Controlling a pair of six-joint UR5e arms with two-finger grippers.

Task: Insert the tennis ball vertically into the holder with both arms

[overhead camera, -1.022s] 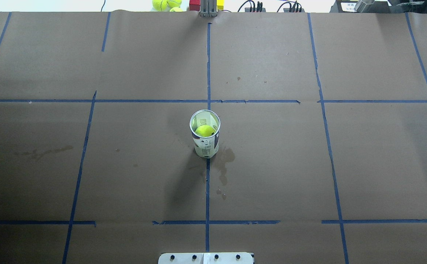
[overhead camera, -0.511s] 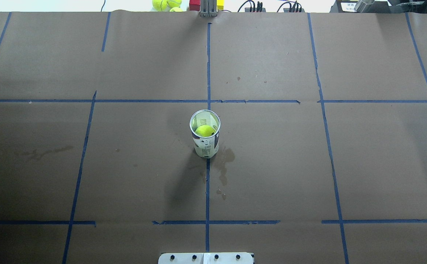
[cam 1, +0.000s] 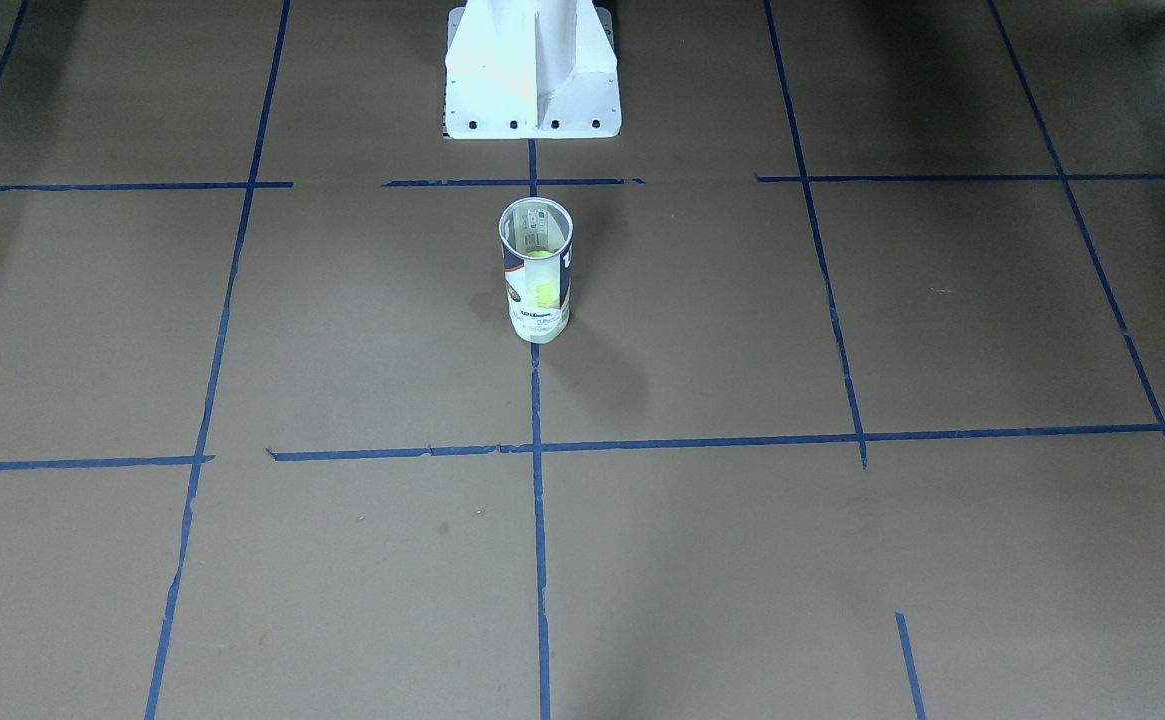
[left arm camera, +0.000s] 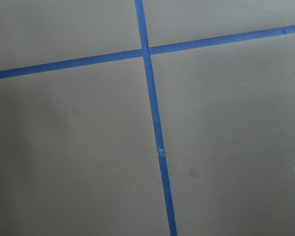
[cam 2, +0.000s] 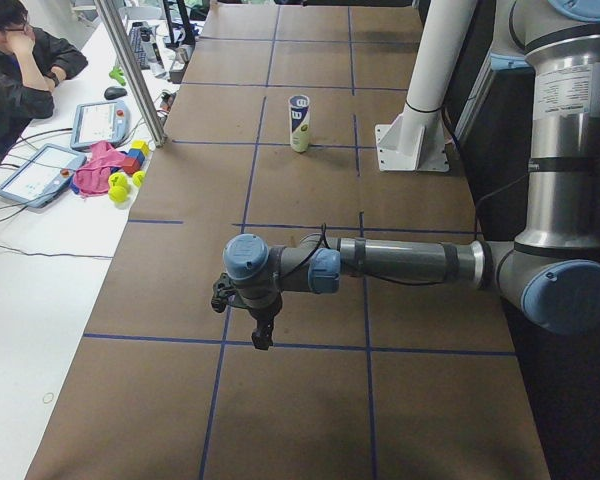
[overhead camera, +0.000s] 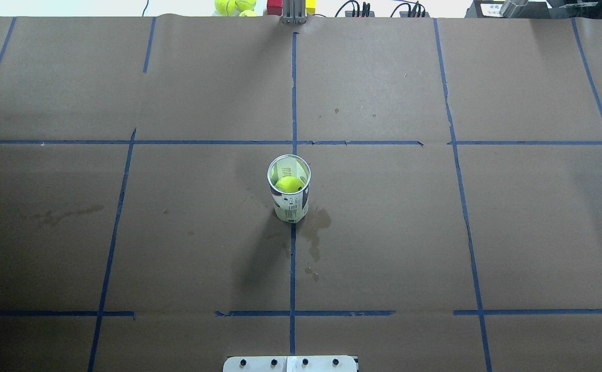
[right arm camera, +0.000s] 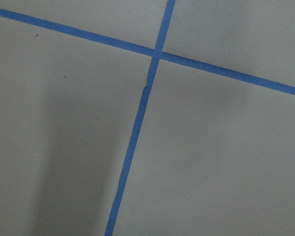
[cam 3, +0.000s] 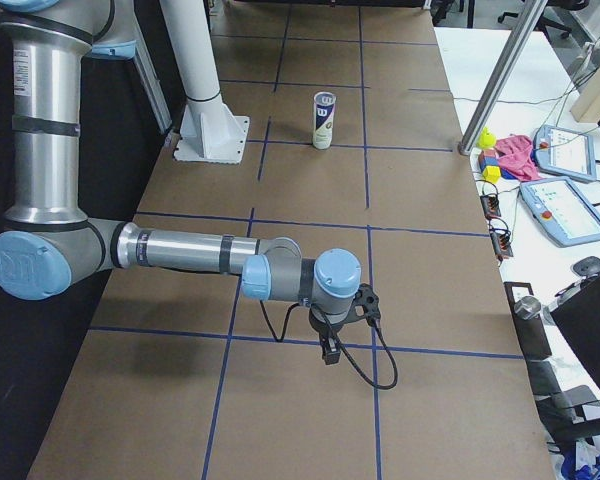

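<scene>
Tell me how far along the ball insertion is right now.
Done, it seems: a yellow-green tennis ball sits inside the upright clear plastic tube with the white and navy label. In hand: nothing visible; the left end effector and right end effector hang over bare brown paper, far from the tube. Left: apparently nothing.

The holder [cam 3: 324,122] carries a white "W" logo on its navy band. Its white label has a barcode [overhead camera: 291,211], with small print beside it that is too fine to read. No other text or number is legible.
</scene>
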